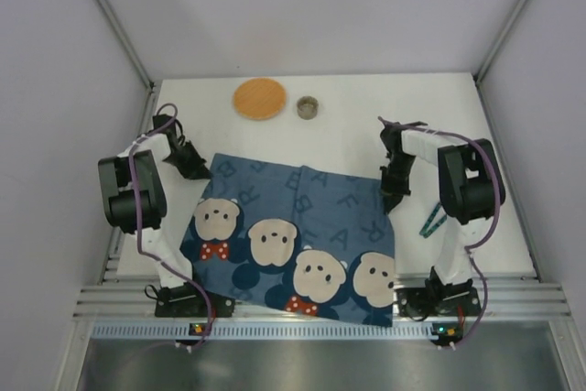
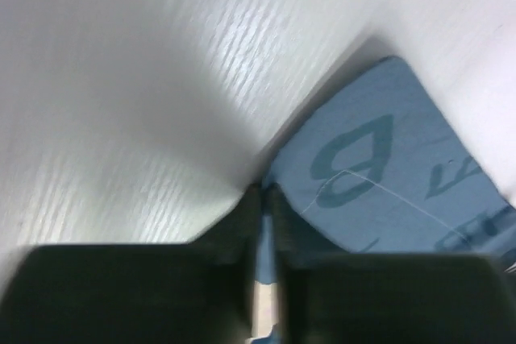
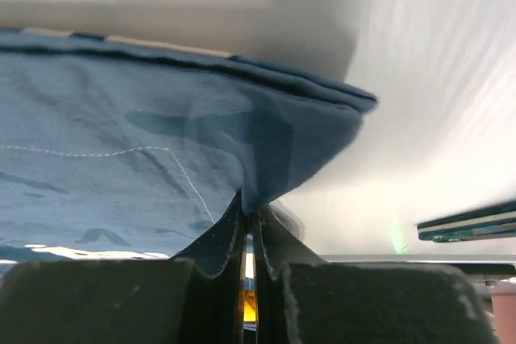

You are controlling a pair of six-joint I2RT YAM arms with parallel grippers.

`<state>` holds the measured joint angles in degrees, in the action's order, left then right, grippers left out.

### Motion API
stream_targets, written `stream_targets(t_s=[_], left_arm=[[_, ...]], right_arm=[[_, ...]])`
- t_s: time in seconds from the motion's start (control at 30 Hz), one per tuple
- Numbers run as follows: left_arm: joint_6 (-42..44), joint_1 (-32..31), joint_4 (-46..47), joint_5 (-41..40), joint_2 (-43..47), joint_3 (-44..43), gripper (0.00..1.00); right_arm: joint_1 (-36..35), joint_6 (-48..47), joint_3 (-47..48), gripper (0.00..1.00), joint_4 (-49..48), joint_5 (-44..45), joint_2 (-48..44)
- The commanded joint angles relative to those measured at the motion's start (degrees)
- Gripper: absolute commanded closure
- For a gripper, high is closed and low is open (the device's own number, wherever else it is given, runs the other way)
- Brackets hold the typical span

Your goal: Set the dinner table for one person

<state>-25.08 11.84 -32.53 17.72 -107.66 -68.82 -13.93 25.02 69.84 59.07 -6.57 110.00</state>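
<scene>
Both far corners of the dark blue bear-print cloth mat [image 1: 293,226], lying on the near half of the large white matte bench [image 1: 366,107], are pinched, one in the closed left fingers [image 1: 196,168], one in the closed right fingers [image 1: 392,197], probably to spread it flat.

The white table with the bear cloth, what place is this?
Probably a robot lab booth: a left arm and right arm are bolted at the dinner table's near edge, plain white walls with aluminium rails box it in, and a bear-print cloth mat lies on it.
</scene>
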Motion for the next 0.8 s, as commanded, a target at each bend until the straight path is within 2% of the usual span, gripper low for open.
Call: stream_targets(t_s=[0.0, 0.2, 0.4, 0.6, 0.77], left_arm=[[2.67, 0.21, 1.86, 2.49, -5.53, -1.84, 1.0], [2.05, 0.21, 0.9, 2.94, -8.88, -7.11, 1.0], [0.3, 0.2, -2.18, 0.92, -12.22, -16.95, 1.0], [-3.22, 0.21, -5.34, 0.3, -15.3, -27.49, 1.0], [-3.75, 0.21, -7.37, -1.54, -16.27, -30.24, 1.0]], right_arm=[[0.66, -0.66, 9.47, 1.0, -11.1, 1.29, 7.06], [2.07, -1.9, 30.04, 1.0, -4.06, 2.79, 17.26], [5.05, -1.81, 44.56, 1.0, 2.19, 4.9, 24.21], [7.78, -1.99, 52.22, 1.0, 3.94, 4.2, 27.9], [8.31, -2.25, 53.29, 0.99, 4.04, 4.37, 28.96]])
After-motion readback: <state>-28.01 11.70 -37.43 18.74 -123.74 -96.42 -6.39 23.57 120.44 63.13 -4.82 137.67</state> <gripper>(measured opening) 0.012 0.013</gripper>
